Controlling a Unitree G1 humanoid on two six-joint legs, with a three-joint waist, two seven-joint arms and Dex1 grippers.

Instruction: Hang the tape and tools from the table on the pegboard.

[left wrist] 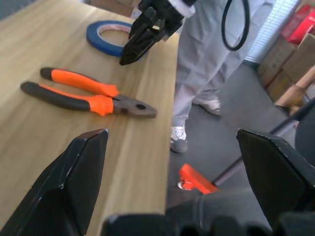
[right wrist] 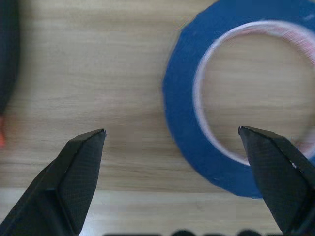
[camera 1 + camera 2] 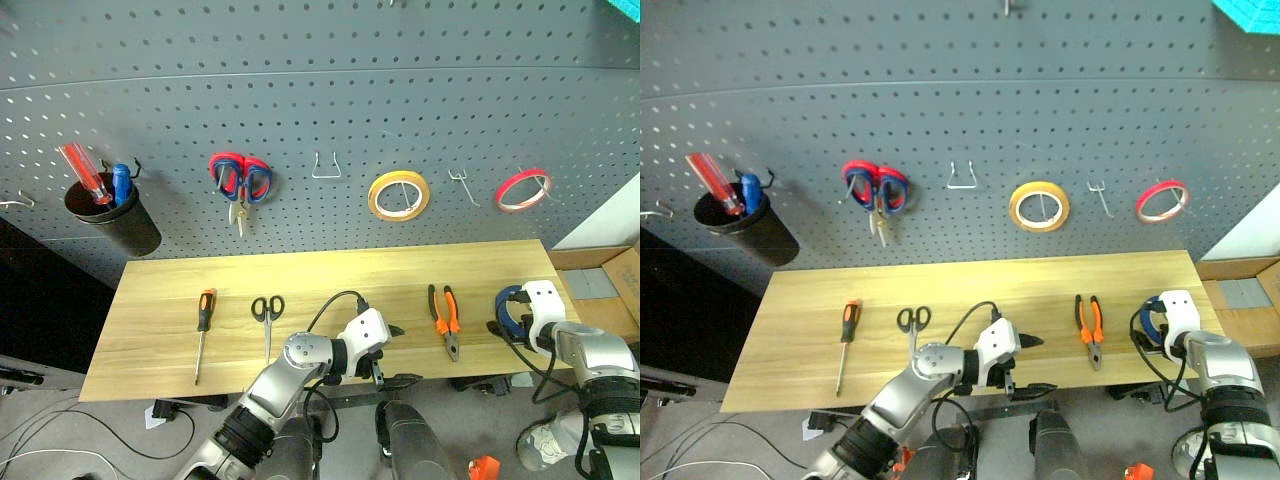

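On the pale wood table [image 3: 330,270] lie an orange-and-black screwdriver [image 3: 203,330], small black scissors [image 3: 267,315] and orange-handled pliers [image 3: 446,318]. The blue tape [image 3: 508,310] lies flat at the table's right end. My right gripper [image 2: 172,132] hangs open just over the tape [image 2: 182,113], its fingers spanning the ring's near side. My left gripper [image 3: 398,354] is open and empty at the table's front edge, pointing right toward the pliers [image 1: 98,101] and a short way from them. The dark grey pegboard [image 3: 320,100] rises behind the table.
The pegboard holds a black cup [image 3: 115,225] with red and blue screwdrivers, red-and-blue scissors [image 3: 240,180], a yellow tape ring [image 3: 398,195], a red tape ring [image 3: 523,188] and several empty hooks [image 3: 326,168] [image 3: 460,185]. A cardboard box [image 3: 600,285] stands right of the table.
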